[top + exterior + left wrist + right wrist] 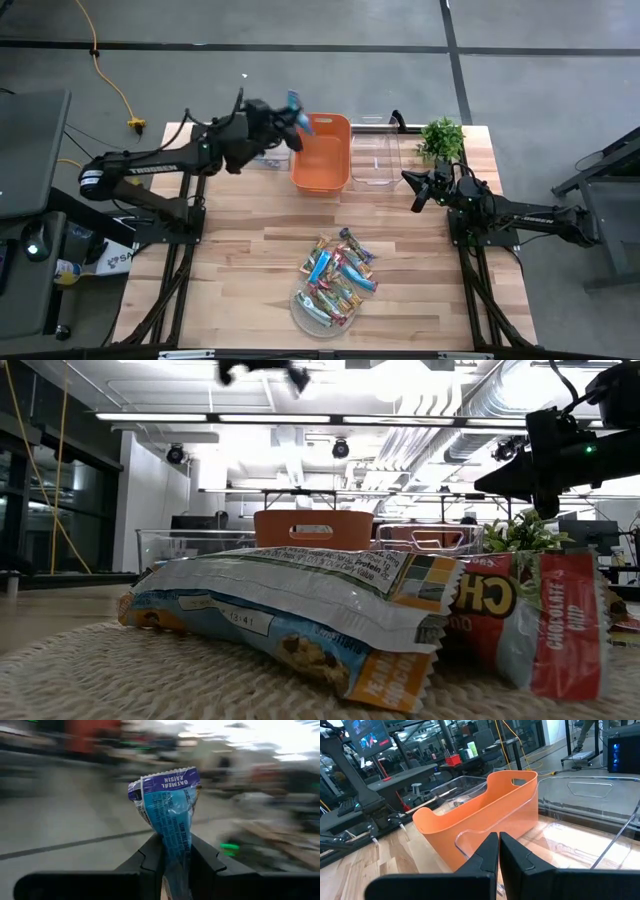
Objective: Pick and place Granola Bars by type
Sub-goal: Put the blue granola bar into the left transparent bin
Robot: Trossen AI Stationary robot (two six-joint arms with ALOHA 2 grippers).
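Crinkly blue oatmeal-raisin bar (169, 812) sits clamped in the left gripper (285, 118), upper centre-left beside the orange plastic bin (322, 152); carrying step, release over its bin next. Right gripper (420, 190) waits, fingers together.

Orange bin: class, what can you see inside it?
The orange bin shows only bare orange floor from above; the left tool, holding a blue bar, covers its far-left corner. The near wall hides the inside in the right wrist view.

My wood table (240, 270): orange bin (322, 152) mid-back, clear bin (375, 160) and plant (441, 137) right of it, mat (305, 312) well in front.
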